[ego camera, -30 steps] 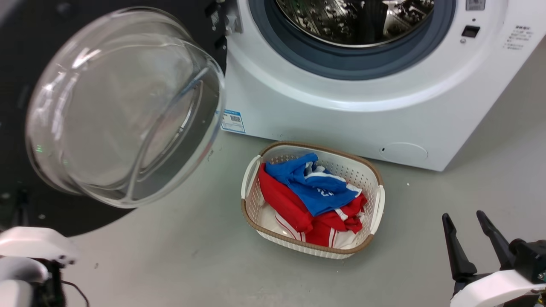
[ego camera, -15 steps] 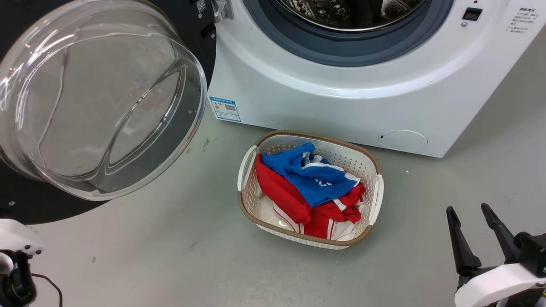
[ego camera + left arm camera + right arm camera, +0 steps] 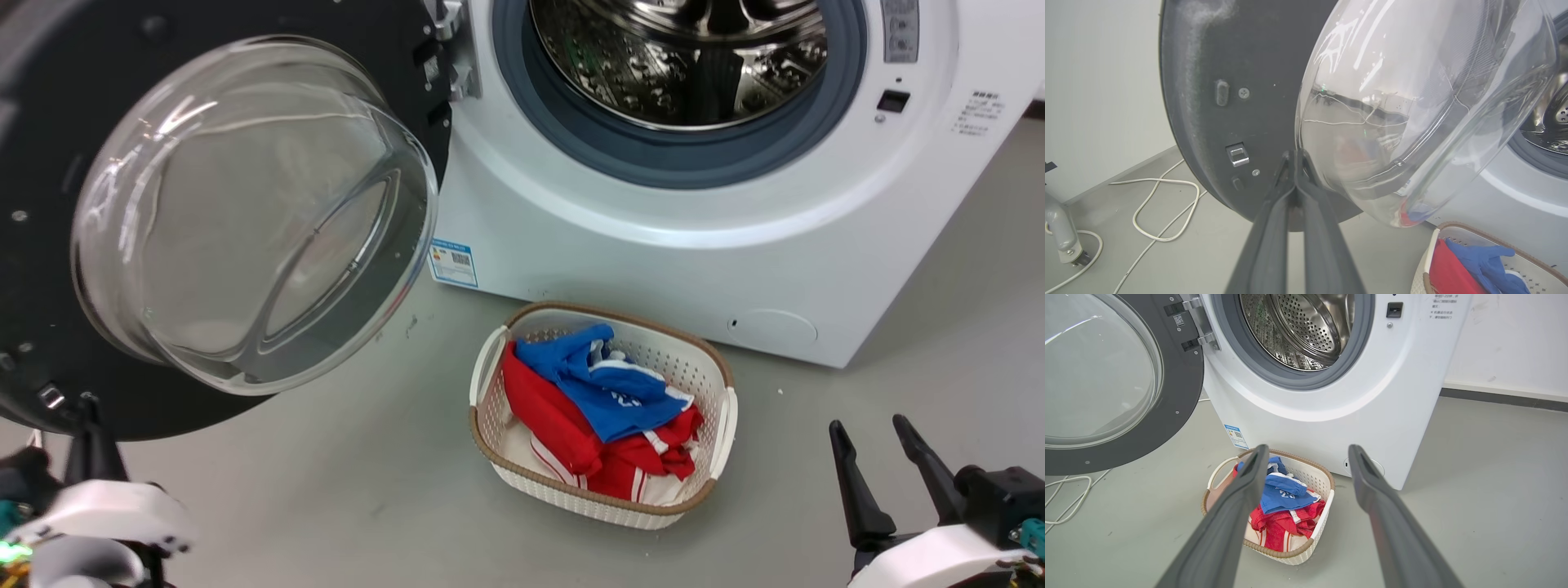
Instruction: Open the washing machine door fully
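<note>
Door (image 3: 49, 163), head view: swung wide open to the left of the washer (image 3: 653, 245), hanging on hinge (image 3: 447, 49), inner side toward camera, clear bowl (image 3: 245, 220) bulging out. Washer is white, drum (image 3: 686, 65) exposed, grey gasket (image 3: 571, 139) round it, blue sticker (image 3: 451, 261) and round flap (image 3: 771, 327) low on front. Basket (image 3: 483, 367) on floor just in front of washer, red and blue clothes (image 3: 604, 400) inside. Left gripper (image 3: 88, 408) lower left, tip by door's bottom edge, contact unclear. Right gripper (image 3: 867, 425) lower right, fingers apart, empty, well apart from door.

Left wrist view: left gripper (image 3: 1294, 154) clenched, fingers (image 3: 1274, 228) pressed together with nothing between. Tips at door (image 3: 1229, 61) inner face, right where bowl (image 3: 1412, 102) meets it; touching or not, can't tell. Metal latch (image 3: 1237, 155) near tips. White cable (image 3: 1196, 192) on floor past door. Basket (image 3: 1474, 225) corner at lower right.

Right wrist view: right gripper (image 3: 1307, 448) spread wide, holding nothing, above floor, pointing toward basket (image 3: 1327, 479) and washer (image 3: 1392, 396). Door (image 3: 1184, 388) open at left, drum (image 3: 1306, 330) exposed.
</note>
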Robot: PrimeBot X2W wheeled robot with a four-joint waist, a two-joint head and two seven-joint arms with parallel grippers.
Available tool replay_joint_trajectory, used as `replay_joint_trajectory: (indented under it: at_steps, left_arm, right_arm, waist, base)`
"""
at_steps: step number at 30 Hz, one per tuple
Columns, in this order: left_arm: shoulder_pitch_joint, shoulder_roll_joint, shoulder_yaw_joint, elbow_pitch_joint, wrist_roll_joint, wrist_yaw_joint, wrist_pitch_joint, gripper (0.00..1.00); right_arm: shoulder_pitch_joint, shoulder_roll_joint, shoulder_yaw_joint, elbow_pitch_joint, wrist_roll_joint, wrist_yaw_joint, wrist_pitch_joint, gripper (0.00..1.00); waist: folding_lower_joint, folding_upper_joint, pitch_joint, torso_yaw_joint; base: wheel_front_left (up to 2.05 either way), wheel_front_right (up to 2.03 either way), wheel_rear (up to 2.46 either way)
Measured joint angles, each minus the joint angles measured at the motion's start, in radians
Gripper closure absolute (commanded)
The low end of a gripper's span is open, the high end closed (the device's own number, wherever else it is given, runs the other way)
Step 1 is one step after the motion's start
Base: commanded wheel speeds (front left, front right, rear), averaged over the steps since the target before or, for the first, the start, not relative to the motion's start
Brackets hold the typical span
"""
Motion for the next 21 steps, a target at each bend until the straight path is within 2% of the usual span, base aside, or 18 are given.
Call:
replay_joint_trajectory:
  at_steps: [8, 13, 15, 16, 21]
  left_arm:
    - [0.130, -0.081, -0.101, -0.131, 0.035, 0.036, 0.024, 1.00]
    - [0.177, -0.114, -0.161, -0.196, 0.057, 0.044, 0.034, 1.00]
    - [0.181, -0.117, -0.191, -0.221, 0.071, 0.041, 0.049, 0.59]
    - [0.181, -0.118, -0.200, -0.227, 0.073, 0.038, 0.054, 0.00]
    - [0.163, -0.119, -0.249, -0.241, 0.108, 0.034, 0.073, 0.00]
  right_arm:
    - [0.023, 0.014, 0.018, 0.027, -0.006, 0.000, -0.007, 0.00]
    - [0.032, 0.027, 0.019, 0.033, -0.006, 0.000, -0.012, 0.00]
    - [0.032, 0.034, 0.018, 0.034, -0.006, 0.000, -0.017, 0.00]
    - [0.032, 0.035, 0.018, 0.034, -0.007, 0.000, -0.018, 0.00]
    - [0.030, 0.040, 0.018, 0.035, -0.011, 0.000, -0.021, 0.00]
  waist:
    - [0.0000, 0.0000, -0.078, 0.019]
    - [0.0000, 0.0000, -0.108, 0.017]
    - [-0.0001, 0.0000, -0.116, 0.007]
    - [-0.0001, 0.0000, -0.118, 0.003]
    - [0.0000, 0.0000, -0.126, -0.030]
  base:
    - [0.00, 0.00, 0.00]
    - [0.00, 0.00, 0.00]
    - [0.00, 0.00, 0.00]
    - [0.00, 0.00, 0.00]
    - [0.00, 0.00, 0.00]
